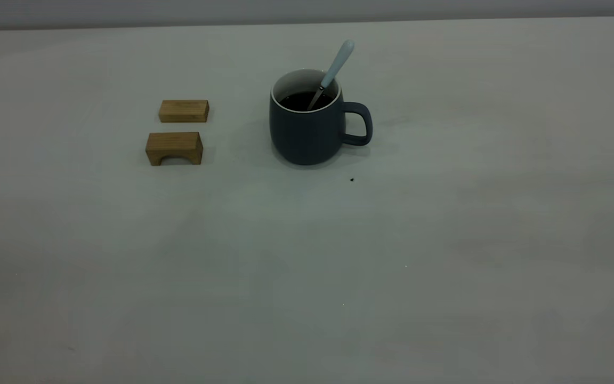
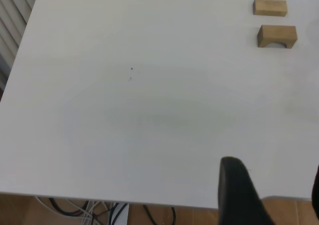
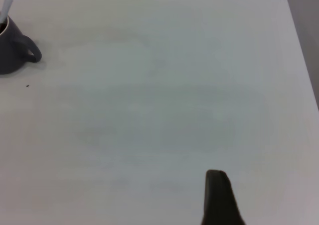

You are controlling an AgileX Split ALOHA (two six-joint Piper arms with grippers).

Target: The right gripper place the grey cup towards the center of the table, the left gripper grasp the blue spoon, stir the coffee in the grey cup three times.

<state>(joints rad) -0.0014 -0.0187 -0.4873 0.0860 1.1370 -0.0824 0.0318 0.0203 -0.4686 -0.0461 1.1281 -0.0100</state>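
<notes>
The grey cup (image 1: 307, 133) stands upright on the table (image 1: 392, 256), a little back of the middle, its handle pointing right. Dark coffee (image 1: 301, 100) fills it. The blue spoon (image 1: 337, 64) leans in the cup, its pale handle sticking up over the right rim. Neither arm shows in the exterior view. In the left wrist view my left gripper (image 2: 274, 187) hangs open over the table's near edge, holding nothing. The right wrist view shows one black finger (image 3: 218, 197) of my right gripper (image 3: 269, 195) with only bare table beside it, far from the cup (image 3: 12, 48).
Two tan wooden blocks lie left of the cup: a flat one (image 1: 184, 111) and an arched one (image 1: 174, 148) in front of it. A tiny dark speck (image 1: 352, 180) sits just before the cup. Cables hang below the table edge (image 2: 89, 210).
</notes>
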